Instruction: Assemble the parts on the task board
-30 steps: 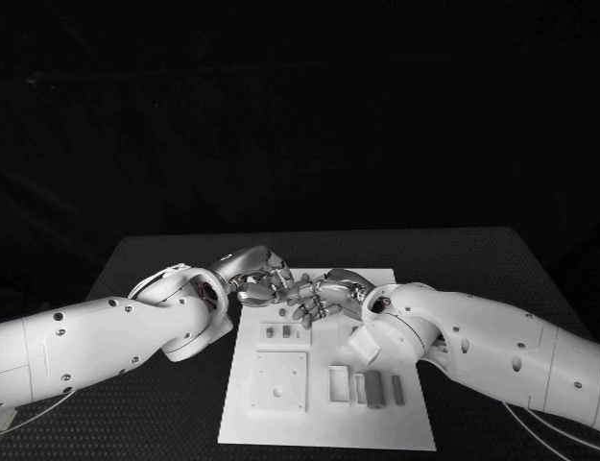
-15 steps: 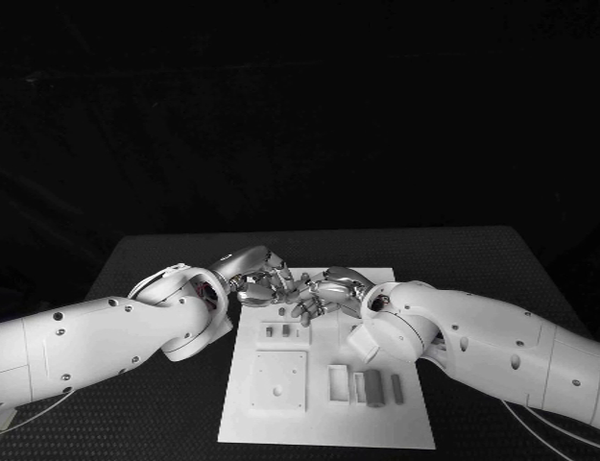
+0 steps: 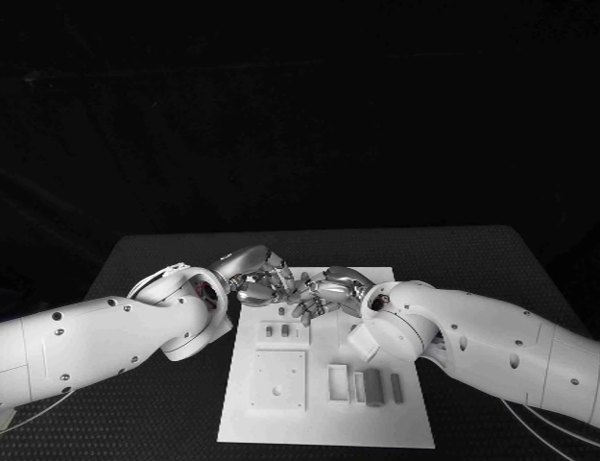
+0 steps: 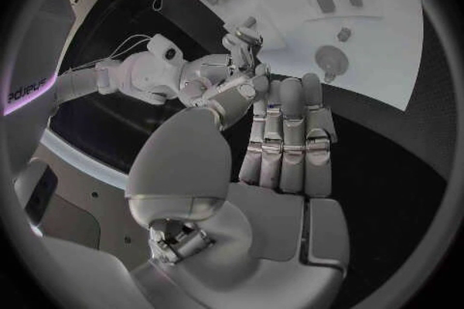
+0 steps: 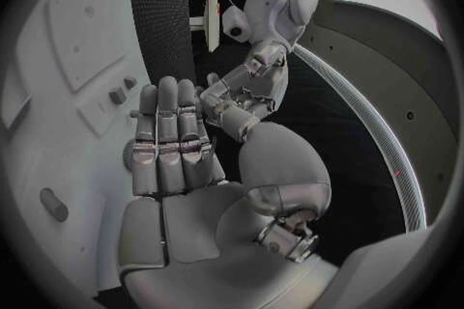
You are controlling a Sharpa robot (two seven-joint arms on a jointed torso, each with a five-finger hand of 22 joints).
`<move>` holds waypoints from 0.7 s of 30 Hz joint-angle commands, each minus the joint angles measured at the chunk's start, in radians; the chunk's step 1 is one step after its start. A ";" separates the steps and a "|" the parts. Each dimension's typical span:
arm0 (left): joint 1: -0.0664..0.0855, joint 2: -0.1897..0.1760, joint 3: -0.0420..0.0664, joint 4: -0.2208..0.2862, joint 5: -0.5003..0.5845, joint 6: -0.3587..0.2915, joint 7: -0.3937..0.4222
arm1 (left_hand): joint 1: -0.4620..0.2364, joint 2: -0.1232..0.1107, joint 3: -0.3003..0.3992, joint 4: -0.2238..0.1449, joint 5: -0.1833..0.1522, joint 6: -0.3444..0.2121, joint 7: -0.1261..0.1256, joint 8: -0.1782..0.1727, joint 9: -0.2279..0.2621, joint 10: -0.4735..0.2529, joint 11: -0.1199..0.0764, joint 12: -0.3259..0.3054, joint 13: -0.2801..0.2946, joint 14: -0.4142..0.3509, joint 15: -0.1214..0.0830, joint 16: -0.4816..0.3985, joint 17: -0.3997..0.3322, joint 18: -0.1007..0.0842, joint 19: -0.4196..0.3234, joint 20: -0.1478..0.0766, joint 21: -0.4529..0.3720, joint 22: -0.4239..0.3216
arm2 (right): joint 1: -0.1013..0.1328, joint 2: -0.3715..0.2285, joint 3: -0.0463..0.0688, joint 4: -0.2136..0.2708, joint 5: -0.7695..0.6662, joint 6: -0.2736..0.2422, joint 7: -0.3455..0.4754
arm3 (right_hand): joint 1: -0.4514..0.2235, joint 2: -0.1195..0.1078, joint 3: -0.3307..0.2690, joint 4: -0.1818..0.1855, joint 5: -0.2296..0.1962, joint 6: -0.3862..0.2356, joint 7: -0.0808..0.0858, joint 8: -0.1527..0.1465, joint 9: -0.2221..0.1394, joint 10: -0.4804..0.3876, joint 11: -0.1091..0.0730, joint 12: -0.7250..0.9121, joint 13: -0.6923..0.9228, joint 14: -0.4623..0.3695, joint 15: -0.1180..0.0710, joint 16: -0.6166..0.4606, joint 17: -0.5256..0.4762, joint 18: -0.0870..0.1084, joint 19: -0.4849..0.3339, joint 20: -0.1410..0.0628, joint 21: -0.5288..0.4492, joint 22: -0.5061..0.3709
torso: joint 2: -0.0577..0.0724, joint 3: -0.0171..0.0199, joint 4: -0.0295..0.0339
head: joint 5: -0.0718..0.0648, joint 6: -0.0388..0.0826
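Head view: you see the left hand [image 3: 254, 281] and right hand [image 3: 324, 291] meeting fingertip to fingertip above the far end of the white task board [image 3: 330, 421], which lies mid-way across the black worktop [image 3: 161, 403]. Both wrists screen that end, so you cannot tell whether the fingers pinch anything; wrist views show bent, nearly closed fingers [image 4: 286, 140]. Small grey parts [image 3: 365, 388] lie on the board's near half, beside a raised square block [image 3: 279, 379].
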 commanded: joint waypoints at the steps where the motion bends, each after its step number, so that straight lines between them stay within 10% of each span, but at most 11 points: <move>1: 0.002 0.000 0.002 0.003 0.004 0.008 0.006 | -0.001 0.007 0.006 -0.002 0.005 0.009 0.001 0.004 0.000 0.007 0.000 0.001 0.000 0.011 -0.006 -0.005 0.001 -0.014 0.000 0.005 -0.007 -0.002 | -0.002 -0.002 -0.001 -0.006 -0.011 -0.010 0.010 | 0.007 0.004 0.005 0.002 -0.001 0.008 0.003 0.003 0.001 0.004 0.000 0.003 0.001 0.004 0.000 0.003 0.001 0.014 0.004 0.000 0.002 0.023 | 0.000 0.0002 0.0002 | -0.001 0.000; 15: 0.008 -0.002 0.001 -0.013 0.093 0.024 0.038 | -0.001 0.007 0.006 -0.002 0.005 0.009 0.001 0.004 0.000 0.007 0.000 0.001 0.000 0.011 -0.006 -0.005 0.001 -0.014 0.000 0.005 -0.007 -0.002 | -0.002 -0.013 -0.001 -0.005 -0.055 0.052 0.065 | 0.009 0.020 0.009 0.001 -0.001 0.012 0.001 0.006 0.003 0.010 -0.003 0.007 0.004 0.010 -0.002 0.006 0.004 0.014 0.010 -0.002 0.004 0.023 | 0.000 0.0011 0.0003 | -0.002 -0.001; 18: 0.008 -0.001 0.001 -0.015 0.096 0.024 0.037 | 0.005 -0.039 -0.003 -0.006 -0.038 -0.139 0.068 -0.079 -0.034 -0.078 0.032 -0.013 -0.022 -0.030 0.021 -0.029 0.003 -0.014 -0.045 0.024 -0.011 -0.011 | -0.002 -0.013 -0.001 0.003 -0.066 0.060 0.074 | 0.008 0.023 0.010 0.000 -0.001 0.013 0.000 0.008 0.006 0.012 -0.005 0.009 0.009 0.013 -0.004 0.008 0.007 0.014 0.012 -0.004 0.006 0.023 | 0.000 0.0012 0.0000 | -0.002 -0.001; 21: 0.009 -0.001 0.001 -0.017 0.111 0.025 0.037 | 0.013 -0.048 -0.008 -0.005 -0.040 -0.178 0.064 -0.098 -0.041 -0.113 0.042 -0.015 -0.033 -0.042 0.033 -0.035 0.012 -0.014 -0.058 0.030 -0.009 -0.014 | -0.002 -0.014 -0.001 0.009 -0.072 0.059 0.079 | 0.008 0.023 0.009 0.000 -0.001 0.015 0.000 0.010 0.008 0.014 -0.006 0.011 0.012 0.015 -0.005 0.010 0.009 0.014 0.014 -0.005 0.008 0.023 | 0.000 0.0013 -0.0004 | -0.002 -0.001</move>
